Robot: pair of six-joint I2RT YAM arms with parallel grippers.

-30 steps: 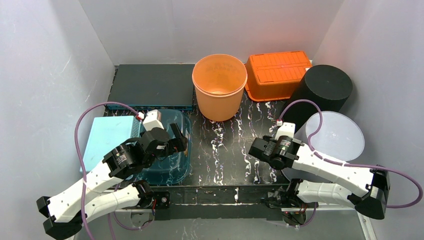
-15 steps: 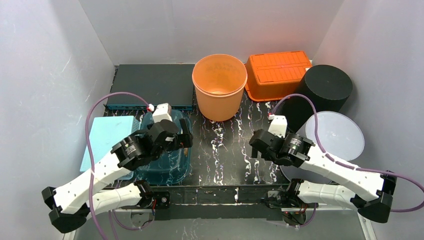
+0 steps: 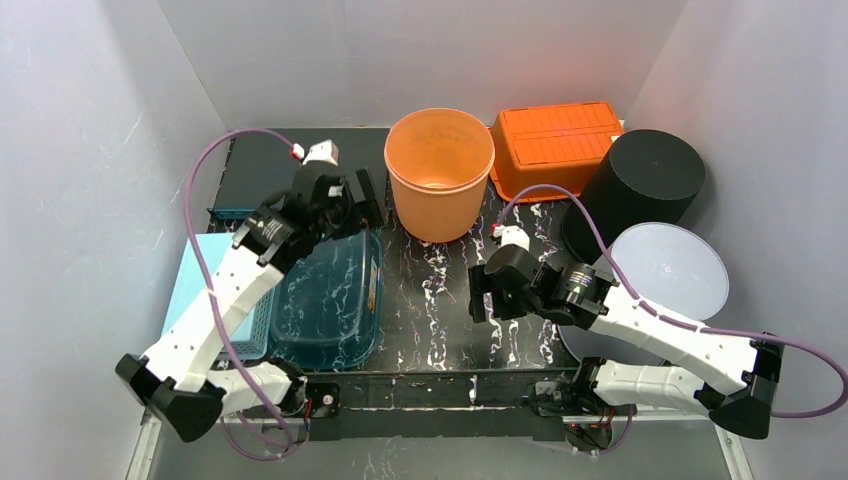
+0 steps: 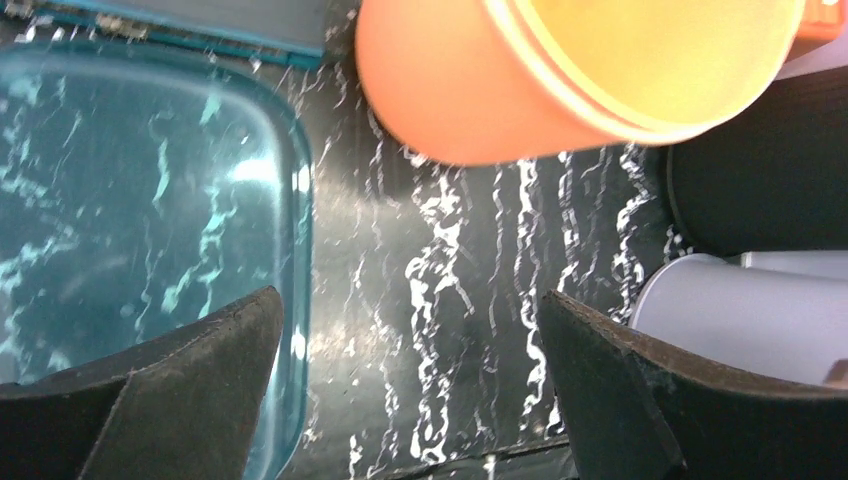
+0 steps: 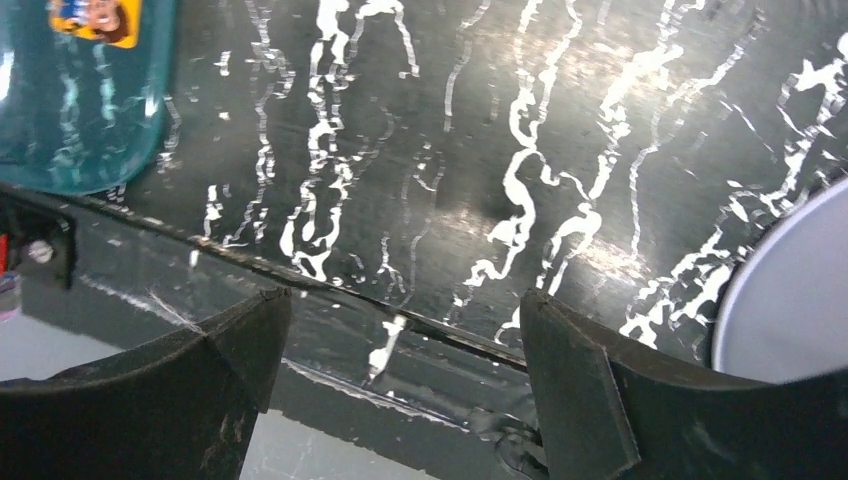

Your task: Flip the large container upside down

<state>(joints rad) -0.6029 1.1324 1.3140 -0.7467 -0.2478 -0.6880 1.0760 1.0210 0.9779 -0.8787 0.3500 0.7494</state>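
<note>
The left arm has swung away from above the large teal container (image 3: 330, 300) to the upper left of the frame, and the right arm has shifted left toward the centre. The counter (image 3: 440, 290) carries the large teal container at lower left, lying flat beside a light-blue bin (image 3: 215, 270); whether it lies rim-up or base-up cannot be told. An orange bucket (image 3: 438, 175) stands upright at upper centre. The left gripper (image 3: 358, 203) hangs just left of the bucket, fingers spread wide and empty. The right gripper (image 3: 478, 303) hovers over bare counter, fingers likewise apart, holding nothing.
</note>
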